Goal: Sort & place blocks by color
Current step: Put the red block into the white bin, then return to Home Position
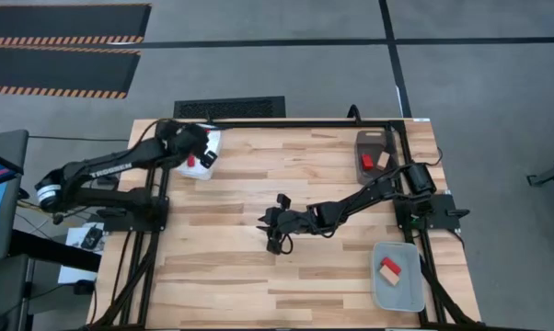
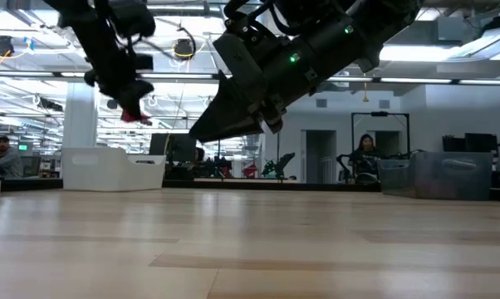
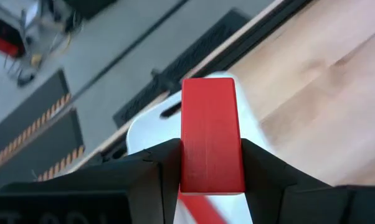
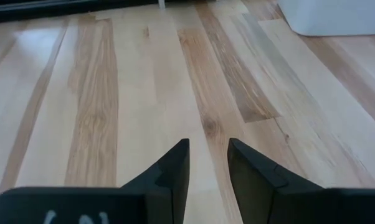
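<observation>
My left gripper [image 1: 200, 149] hangs over the white tray [image 1: 209, 171] at the table's far left corner, shut on a bright red block [image 3: 211, 140]. The low view shows that block [image 2: 134, 115] well above the tray [image 2: 113, 169]. A red patch [image 1: 192, 162] shows at the tray under the gripper. My right gripper [image 1: 275, 228] is over the bare middle of the table, fingers [image 4: 175, 168] a narrow gap apart with nothing between them. More blocks lie in the brown tray [image 1: 373, 138] and the clear tray [image 1: 401, 294]. My left gripper pinches the red block between its two fingers [image 3: 159, 165], one on each long side [image 3: 186, 158] near one end. Most of the block sticks out past the fingertips. The fingers slant downward from the table's left. The block is lifted clear above the white tray.
The brown tray at the far right holds a red block [image 1: 367, 161] and a pale wood one [image 1: 383, 159]. The clear tray at the near right holds a red and wood pair [image 1: 389, 268]. A dark frame [image 1: 305, 122] runs along the table's far edge. People sit in the room behind.
</observation>
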`<state>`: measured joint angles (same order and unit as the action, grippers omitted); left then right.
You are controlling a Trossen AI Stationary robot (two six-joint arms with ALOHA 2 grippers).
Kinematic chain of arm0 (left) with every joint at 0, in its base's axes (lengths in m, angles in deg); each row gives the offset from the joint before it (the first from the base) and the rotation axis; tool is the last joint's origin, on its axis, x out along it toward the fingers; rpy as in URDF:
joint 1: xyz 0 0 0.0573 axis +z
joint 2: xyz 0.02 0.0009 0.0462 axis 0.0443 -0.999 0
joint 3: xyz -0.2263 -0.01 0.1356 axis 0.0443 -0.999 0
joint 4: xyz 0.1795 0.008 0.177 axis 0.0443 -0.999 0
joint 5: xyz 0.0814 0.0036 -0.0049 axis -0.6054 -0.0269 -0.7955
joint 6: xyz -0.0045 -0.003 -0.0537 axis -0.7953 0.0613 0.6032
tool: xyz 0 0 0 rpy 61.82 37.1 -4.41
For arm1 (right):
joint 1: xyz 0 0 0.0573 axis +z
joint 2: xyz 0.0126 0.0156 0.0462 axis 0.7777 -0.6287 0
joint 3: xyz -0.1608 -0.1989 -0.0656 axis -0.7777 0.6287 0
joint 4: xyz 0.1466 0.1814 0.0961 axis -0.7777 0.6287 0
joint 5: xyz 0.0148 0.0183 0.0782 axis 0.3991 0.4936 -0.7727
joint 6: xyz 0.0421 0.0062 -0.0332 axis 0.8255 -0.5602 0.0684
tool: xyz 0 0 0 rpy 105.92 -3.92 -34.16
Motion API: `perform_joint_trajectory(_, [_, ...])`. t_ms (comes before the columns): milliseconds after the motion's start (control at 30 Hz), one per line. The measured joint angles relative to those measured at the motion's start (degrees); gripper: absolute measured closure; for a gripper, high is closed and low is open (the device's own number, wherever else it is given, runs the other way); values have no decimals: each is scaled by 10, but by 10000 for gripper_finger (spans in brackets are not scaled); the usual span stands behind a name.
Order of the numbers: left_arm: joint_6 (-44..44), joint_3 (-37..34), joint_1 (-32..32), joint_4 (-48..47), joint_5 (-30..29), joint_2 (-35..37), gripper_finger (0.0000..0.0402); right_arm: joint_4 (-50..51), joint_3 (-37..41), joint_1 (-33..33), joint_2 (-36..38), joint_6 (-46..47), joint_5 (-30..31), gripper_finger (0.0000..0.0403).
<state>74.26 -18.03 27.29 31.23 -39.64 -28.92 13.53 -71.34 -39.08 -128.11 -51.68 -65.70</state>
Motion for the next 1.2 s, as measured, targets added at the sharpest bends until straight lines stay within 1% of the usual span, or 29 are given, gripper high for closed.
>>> perform_joint_trajectory(133, [-7,0,58,14,11,-34,285,14,3,0,0,0,0,270])
perform_joint_trajectory(300, [-29,0,111,54,78,-75,285,34,3,5,0,11,1,271])
perform_joint_trajectory(400, [-33,0,135,76,99,-104,285,33,3,9,0,18,2,270])
perform_joint_trajectory(567, [-39,0,161,86,106,-157,285,-2,3,23,0,20,1,270])
perform_joint_trajectory(667, [-42,0,175,86,132,-190,280,-15,3,30,0,13,1,269])
perform_joint_trajectory(767, [-42,0,187,89,139,-220,261,-15,3,34,0,12,1,269])
perform_joint_trajectory(933, [-62,0,193,102,141,-248,216,-14,3,29,0,12,2,269])
perform_joint_trajectory(1067, [-76,0,193,111,158,-245,186,-13,3,25,0,11,2,269])
perform_joint_trajectory(1200, [-82,0,191,106,159,-222,169,-12,3,26,0,11,5,269])
